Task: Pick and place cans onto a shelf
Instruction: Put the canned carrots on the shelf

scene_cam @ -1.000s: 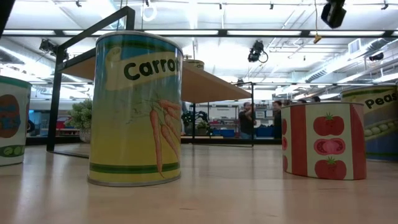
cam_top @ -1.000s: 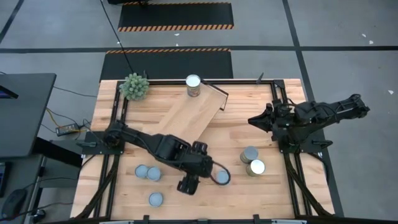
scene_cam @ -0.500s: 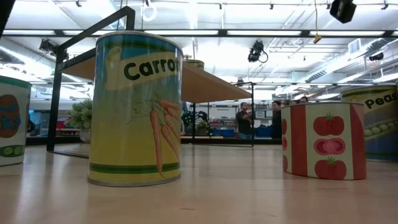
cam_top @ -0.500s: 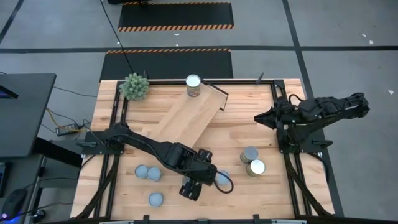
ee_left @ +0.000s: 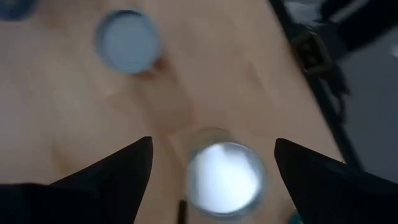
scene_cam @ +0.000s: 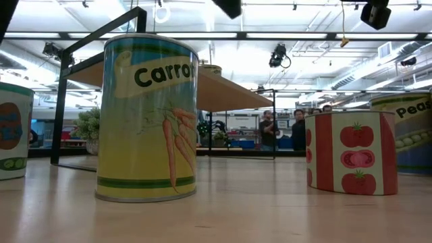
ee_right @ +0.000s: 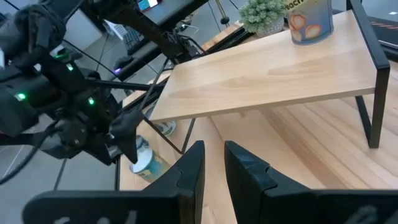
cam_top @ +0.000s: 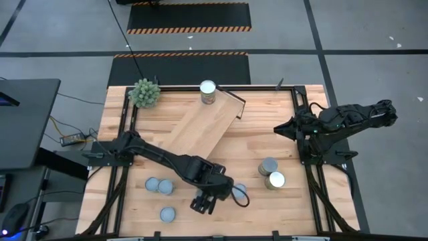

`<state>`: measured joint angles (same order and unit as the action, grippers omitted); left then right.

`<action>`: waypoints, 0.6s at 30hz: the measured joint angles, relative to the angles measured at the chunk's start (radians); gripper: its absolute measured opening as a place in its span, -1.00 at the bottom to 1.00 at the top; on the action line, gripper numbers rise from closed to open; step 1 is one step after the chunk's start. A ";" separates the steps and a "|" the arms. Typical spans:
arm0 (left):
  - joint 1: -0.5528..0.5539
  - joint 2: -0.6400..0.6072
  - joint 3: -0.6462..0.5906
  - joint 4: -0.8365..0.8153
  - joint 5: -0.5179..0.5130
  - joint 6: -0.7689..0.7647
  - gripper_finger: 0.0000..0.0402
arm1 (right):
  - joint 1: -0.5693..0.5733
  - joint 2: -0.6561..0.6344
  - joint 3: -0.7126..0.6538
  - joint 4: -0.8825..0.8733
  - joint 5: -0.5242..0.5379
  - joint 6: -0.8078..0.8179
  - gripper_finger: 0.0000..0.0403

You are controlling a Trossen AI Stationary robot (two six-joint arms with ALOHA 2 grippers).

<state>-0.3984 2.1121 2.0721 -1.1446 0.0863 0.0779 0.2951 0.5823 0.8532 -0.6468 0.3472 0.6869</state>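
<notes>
Left tool spread wide, straddling can, not touching; right tool near-closed, empty.

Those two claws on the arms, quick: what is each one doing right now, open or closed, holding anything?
Left end effector: open, empty, hovering over a white-topped can.
Right end effector: nearly closed, holding nothing, facing the shelf.

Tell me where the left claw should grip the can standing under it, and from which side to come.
Grip the can across its round side wall, just below the rim, coming straight down from above. It stands upright with its pale top facing up, and the left claw hangs open with a finger on each side. The neighbouring blue-topped can stands apart, so the fingers likely have room.
</notes>
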 joint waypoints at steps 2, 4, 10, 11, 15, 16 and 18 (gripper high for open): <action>-0.005 0.000 -0.025 0.000 0.048 0.024 0.70 | 0.000 0.000 0.000 0.000 0.000 0.000 -0.66; -0.011 0.000 -0.055 0.000 0.060 0.043 0.70 | 0.000 0.000 0.000 0.000 0.000 -0.001 -0.66; -0.017 0.000 -0.102 0.004 0.023 0.074 0.70 | 0.000 0.000 0.000 0.000 0.014 -0.002 -0.66; -0.017 0.000 -0.107 0.004 0.011 0.074 0.70 | 0.000 0.000 0.000 0.001 0.020 -0.002 -0.66; -0.020 0.000 -0.118 -0.008 -0.001 0.063 0.70 | 0.000 0.000 0.000 0.001 0.026 -0.002 -0.66; -0.020 0.000 -0.118 -0.005 0.000 0.053 0.70 | 0.000 0.000 0.000 0.001 0.026 -0.002 -0.66; -0.018 0.001 -0.118 -0.004 0.001 0.027 0.70 | 0.000 0.003 0.000 0.002 0.026 -0.002 -0.66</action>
<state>-0.4165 2.1133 1.9541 -1.1483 0.0870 0.1050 0.2951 0.5850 0.8532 -0.6449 0.3733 0.6853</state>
